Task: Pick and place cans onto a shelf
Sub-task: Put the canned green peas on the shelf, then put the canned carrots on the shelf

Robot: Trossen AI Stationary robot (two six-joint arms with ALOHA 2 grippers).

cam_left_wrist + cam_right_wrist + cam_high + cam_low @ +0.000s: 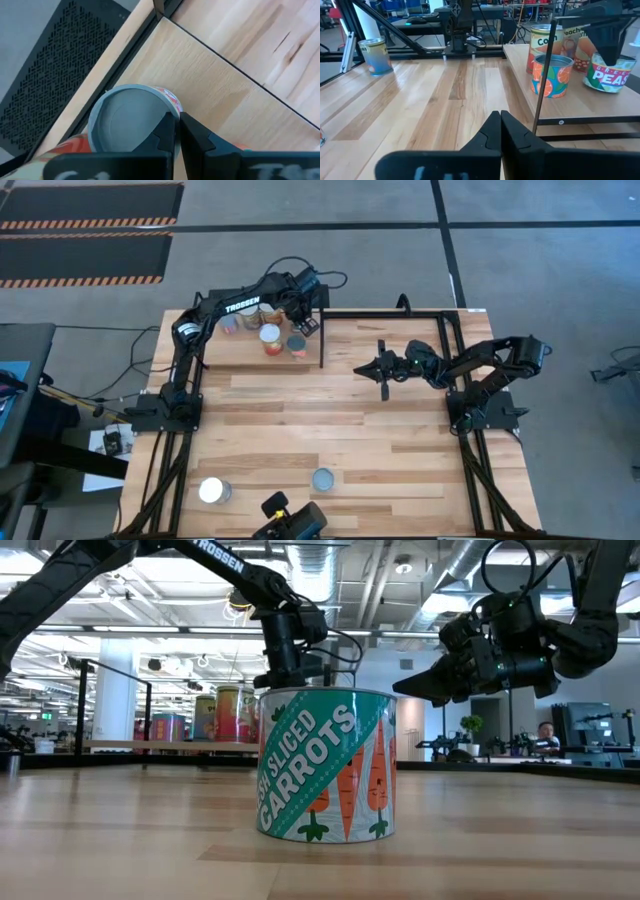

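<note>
The left claw (305, 308) is up over the shelf (345, 332) at the far side of the table (330, 430), fingers clenched with nothing between them, just above a can (131, 116). Several cans (271, 338) sit on the shelf, and two more (213, 491) are down near the front edge. The right claw (381, 370) hovers mid-table, clenched and empty.

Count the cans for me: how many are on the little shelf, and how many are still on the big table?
Shelf cans: 6, as far as I can tell, one by the left claw
Table cans: 2
Total: 8
</note>
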